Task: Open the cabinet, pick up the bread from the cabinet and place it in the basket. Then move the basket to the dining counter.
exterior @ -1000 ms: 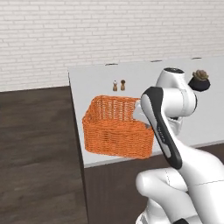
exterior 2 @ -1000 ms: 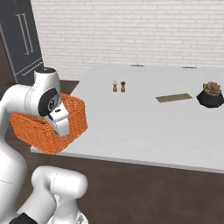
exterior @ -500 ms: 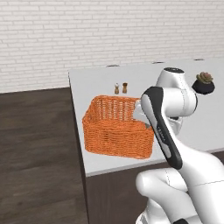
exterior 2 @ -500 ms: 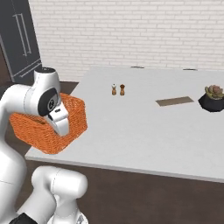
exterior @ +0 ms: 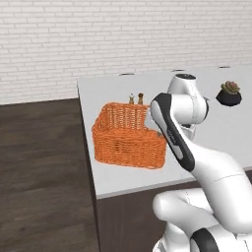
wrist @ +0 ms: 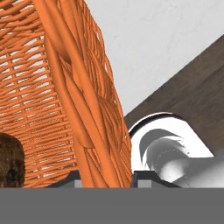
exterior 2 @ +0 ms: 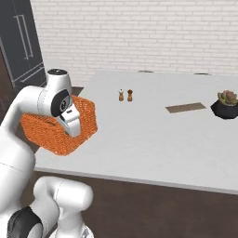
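Basket (exterior: 129, 140) wall clamped between my fingers (wrist: 107, 175) for carrying; bread (wrist: 11, 159) inside, over the dining surface (exterior 2: 153, 135).

arm (exterior: 197, 162): white, rounded shells | joints: dark bands

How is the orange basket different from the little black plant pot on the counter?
The basket is orange, woven and box-shaped; the pot is black and angular. The basket looks far bigger than the pot. The basket is held above the counter's near corner, with the gripper shut on its wall; the pot stands far off, holding a plant. Only the pot is on the grey counter.
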Controlling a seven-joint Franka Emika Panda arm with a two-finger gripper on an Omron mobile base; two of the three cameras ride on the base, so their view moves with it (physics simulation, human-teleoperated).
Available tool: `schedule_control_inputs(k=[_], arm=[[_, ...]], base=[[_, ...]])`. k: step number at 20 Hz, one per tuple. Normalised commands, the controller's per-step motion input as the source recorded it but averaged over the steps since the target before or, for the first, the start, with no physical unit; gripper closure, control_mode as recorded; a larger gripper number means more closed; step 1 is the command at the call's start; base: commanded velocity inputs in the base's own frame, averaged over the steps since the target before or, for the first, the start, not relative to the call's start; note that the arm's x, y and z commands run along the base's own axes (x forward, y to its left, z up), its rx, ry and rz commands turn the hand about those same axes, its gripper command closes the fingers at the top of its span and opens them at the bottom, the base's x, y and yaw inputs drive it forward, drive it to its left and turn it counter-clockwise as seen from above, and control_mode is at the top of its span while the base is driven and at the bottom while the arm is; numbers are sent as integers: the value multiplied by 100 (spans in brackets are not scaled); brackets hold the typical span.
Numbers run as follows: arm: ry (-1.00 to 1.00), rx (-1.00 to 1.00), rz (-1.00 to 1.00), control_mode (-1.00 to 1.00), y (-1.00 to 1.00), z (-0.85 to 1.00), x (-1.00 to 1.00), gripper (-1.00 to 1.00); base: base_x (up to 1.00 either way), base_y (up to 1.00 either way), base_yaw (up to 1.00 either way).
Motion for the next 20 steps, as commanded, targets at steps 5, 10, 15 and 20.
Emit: schedule_control_inputs(k=[5,10,15,20], arm=[[0,0,0,-100,-13,-20,79,100],[0,-4,0,-100,-19,-53,85,100],[0,-5,0,-100,-21,-53,75,100],[0,-2,0,-100,-26,-42,56,100]], base=[[0,0,0],[0,0,0],[0,0,0],[0,0,0]])
